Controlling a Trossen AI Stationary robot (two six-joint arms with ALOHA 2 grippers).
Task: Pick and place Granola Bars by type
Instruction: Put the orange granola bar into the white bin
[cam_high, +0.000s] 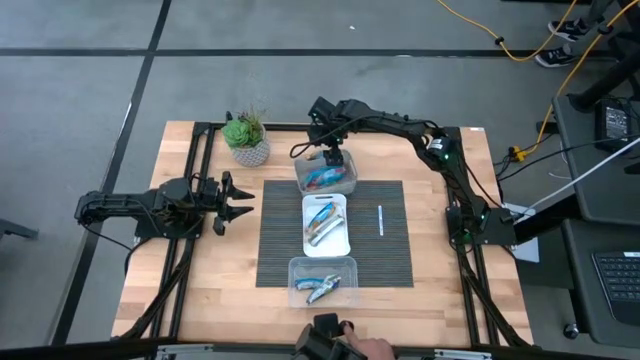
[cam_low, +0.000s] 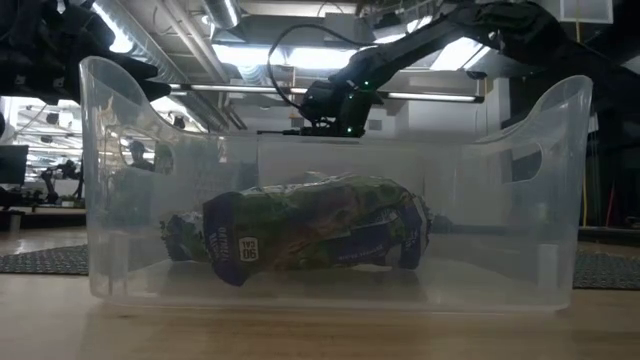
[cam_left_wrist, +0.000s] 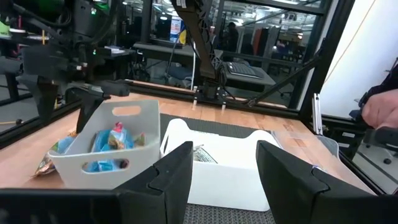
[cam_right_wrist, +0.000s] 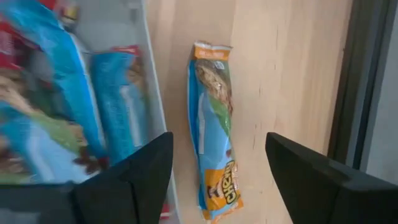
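The right hand (cam_right_wrist: 217, 171), fingers spread and empty, hovers over a blue-wrapped granola bar (cam_right_wrist: 213, 127) on the wooden worktop (cam_right_wrist: 286, 62), its far-end tub (cam_high: 326, 176) partly hidden; the left hand (cam_high: 232, 201) waits released.

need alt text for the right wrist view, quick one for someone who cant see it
A blue and orange granola bar lies on bare wooden table just outside a clear tub holding more blue-wrapped bars. The right hand hovers over it with its two dark fingers open on either side, not touching.
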